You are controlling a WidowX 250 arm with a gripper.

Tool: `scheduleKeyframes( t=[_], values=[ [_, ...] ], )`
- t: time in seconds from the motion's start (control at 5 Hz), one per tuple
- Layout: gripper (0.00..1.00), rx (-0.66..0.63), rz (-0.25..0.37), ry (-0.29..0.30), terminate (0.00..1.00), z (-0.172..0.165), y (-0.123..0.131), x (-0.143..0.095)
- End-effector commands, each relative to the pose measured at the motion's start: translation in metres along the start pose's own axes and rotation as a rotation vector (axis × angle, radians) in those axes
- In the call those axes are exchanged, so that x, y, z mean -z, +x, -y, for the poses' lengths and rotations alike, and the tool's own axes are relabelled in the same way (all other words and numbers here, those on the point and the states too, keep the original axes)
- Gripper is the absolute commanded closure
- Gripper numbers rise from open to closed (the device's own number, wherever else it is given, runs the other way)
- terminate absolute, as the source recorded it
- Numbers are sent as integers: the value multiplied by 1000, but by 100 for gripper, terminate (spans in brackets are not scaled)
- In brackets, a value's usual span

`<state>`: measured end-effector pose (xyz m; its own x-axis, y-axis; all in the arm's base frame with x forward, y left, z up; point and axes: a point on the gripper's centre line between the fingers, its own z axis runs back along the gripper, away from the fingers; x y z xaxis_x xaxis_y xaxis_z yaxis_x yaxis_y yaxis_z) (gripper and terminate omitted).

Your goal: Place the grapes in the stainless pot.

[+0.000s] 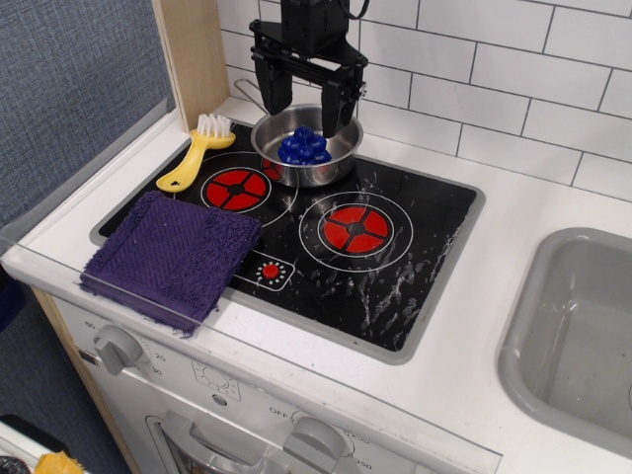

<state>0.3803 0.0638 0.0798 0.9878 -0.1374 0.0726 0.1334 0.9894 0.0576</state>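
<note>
The blue grapes (303, 147) lie inside the stainless pot (327, 170), which stands at the back left of the black stovetop. Its thin handle (249, 92) points back towards the tiled wall. My gripper (305, 112) hangs open above the pot, its two black fingers spread wide over the rim. It holds nothing and is clear of the grapes.
A purple knitted cloth (171, 255) lies on the front left of the stovetop. A yellow dish brush (195, 153) lies left of the pot. A grey sink basin (583, 331) is at the right. A wooden post (193, 54) stands at the back left.
</note>
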Motion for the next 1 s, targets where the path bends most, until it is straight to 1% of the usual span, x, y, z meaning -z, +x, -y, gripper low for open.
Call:
scheduleKeyframes(
  t=[0.0,0.6,0.8],
  values=[
    [0,0,80,22,0,-8,-10,-32],
    [0,0,80,22,0,-8,-10,-32],
    [0,0,80,22,100,-8,-10,-32]
  ],
)
